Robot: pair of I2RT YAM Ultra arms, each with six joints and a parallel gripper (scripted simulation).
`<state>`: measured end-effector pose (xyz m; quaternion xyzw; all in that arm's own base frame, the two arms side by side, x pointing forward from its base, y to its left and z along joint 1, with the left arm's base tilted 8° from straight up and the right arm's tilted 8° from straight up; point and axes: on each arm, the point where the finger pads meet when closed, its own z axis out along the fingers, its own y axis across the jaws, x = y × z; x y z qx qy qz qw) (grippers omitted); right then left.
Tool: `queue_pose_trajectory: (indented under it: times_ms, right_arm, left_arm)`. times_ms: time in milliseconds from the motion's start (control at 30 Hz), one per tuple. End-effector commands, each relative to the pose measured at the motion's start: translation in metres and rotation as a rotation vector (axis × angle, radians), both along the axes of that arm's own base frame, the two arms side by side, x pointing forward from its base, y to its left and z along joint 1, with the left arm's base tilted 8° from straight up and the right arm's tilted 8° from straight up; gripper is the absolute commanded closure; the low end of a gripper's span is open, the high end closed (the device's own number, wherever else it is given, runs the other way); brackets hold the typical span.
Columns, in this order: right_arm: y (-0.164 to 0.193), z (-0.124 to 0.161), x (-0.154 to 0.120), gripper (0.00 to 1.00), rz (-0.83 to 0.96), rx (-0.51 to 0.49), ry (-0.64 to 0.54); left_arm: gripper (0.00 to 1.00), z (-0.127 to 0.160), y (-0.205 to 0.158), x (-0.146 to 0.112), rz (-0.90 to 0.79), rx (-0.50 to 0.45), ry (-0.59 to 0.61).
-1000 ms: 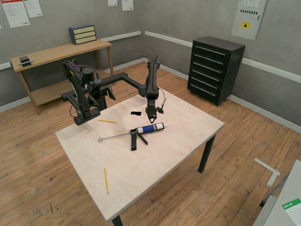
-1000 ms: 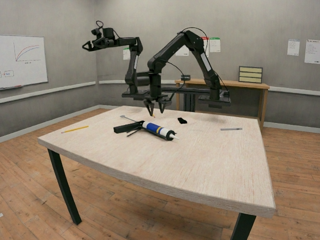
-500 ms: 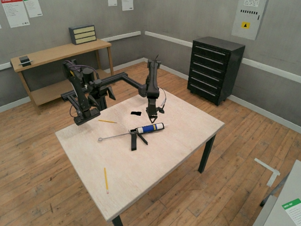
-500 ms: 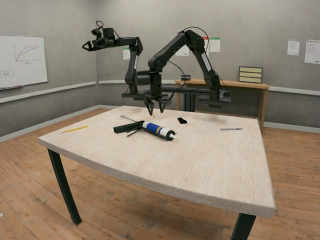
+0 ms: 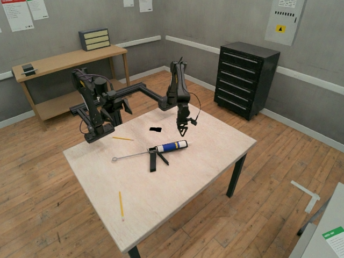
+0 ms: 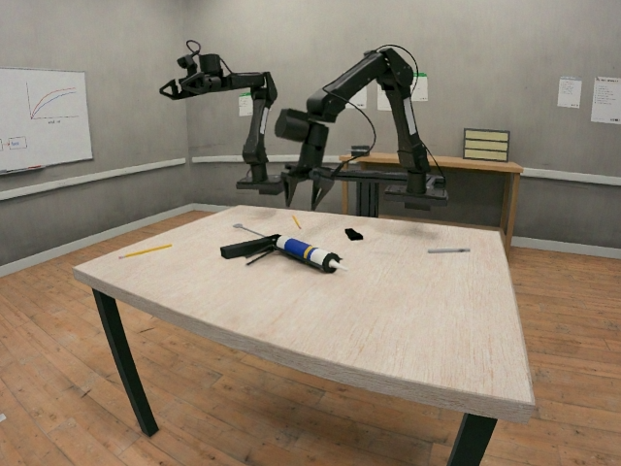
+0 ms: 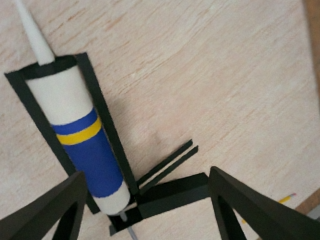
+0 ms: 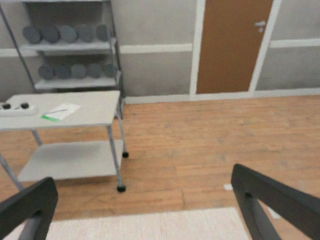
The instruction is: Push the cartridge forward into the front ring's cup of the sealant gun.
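Beside the sealant gun (image 5: 171, 150) (image 6: 300, 257), black scrap (image 5: 155, 129) (image 6: 353, 234)

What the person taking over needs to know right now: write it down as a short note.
Left tool: open, empty, above the gun.
Right tool: open, empty, away from it.
Gun: on the table, cartridge inside, nozzle through the front ring.
Done: rod drawn back.
Left: cartridge looks short of the ring; push it fully forward, leave gun on table.
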<state>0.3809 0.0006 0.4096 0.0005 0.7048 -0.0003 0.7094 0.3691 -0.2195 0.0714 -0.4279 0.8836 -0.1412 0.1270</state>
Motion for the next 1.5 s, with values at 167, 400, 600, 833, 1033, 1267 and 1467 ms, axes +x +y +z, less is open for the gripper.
queue_pose_trajectory:
  times_ms: [167,400,600,833,1033,1267,1467]
  right_arm:
    - [0.002,0.021,-0.003,0.00,0.003,-0.002,-0.053]
    - [0.002,0.010,0.001,0.00,0.005,-0.003,-0.022]
    - [0.004,0.014,-0.008,0.00,0.009,-0.004,-0.038]
    - [0.004,0.016,-0.010,0.00,0.009,-0.005,-0.043]
    - [0.002,0.011,-0.010,0.00,0.003,-0.007,-0.029]
    - [0.002,0.024,-0.012,0.00,0.003,-0.009,-0.068]
    - [0.002,0.023,-0.011,0.00,0.004,-0.009,-0.065]
  left_arm:
    - [0.29,0.067,0.023,0.037,-0.175,-0.028,-0.272]
    - [0.29,0.096,0.041,0.047,-0.237,0.001,-0.392]
    - [0.29,0.137,0.067,0.059,-0.294,0.067,-0.553]
    - [0.29,0.174,0.092,0.063,-0.351,0.150,-0.700]
    - [0.29,0.202,0.113,0.062,-0.389,0.239,-0.806]
    - [0.29,0.248,0.145,0.056,-0.428,0.396,-0.965]
    - [0.29,0.271,0.161,0.049,-0.448,0.496,-1.041]
